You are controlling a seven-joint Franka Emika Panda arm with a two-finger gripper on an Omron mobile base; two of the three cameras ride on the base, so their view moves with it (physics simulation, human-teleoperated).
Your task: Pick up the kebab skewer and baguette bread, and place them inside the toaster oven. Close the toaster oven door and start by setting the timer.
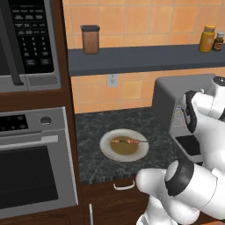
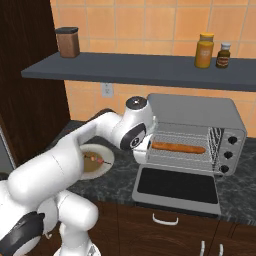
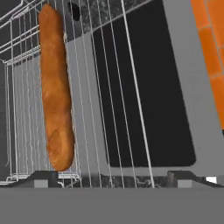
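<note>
My claw (image 3: 112, 178) is spread wide and holds nothing; its tips sit just at the mouth of the oven (image 2: 192, 132). The oven's door (image 2: 176, 185) lies dropped flat on the counter (image 1: 92, 127) in front of it. Inside the oven, the baguette (image 2: 178, 148) rests lengthwise on the wire rack (image 3: 109, 78). Left of the oven, well apart from it, the skewer (image 1: 128, 141) lies across a plate (image 1: 110, 151) on the counter.
</note>
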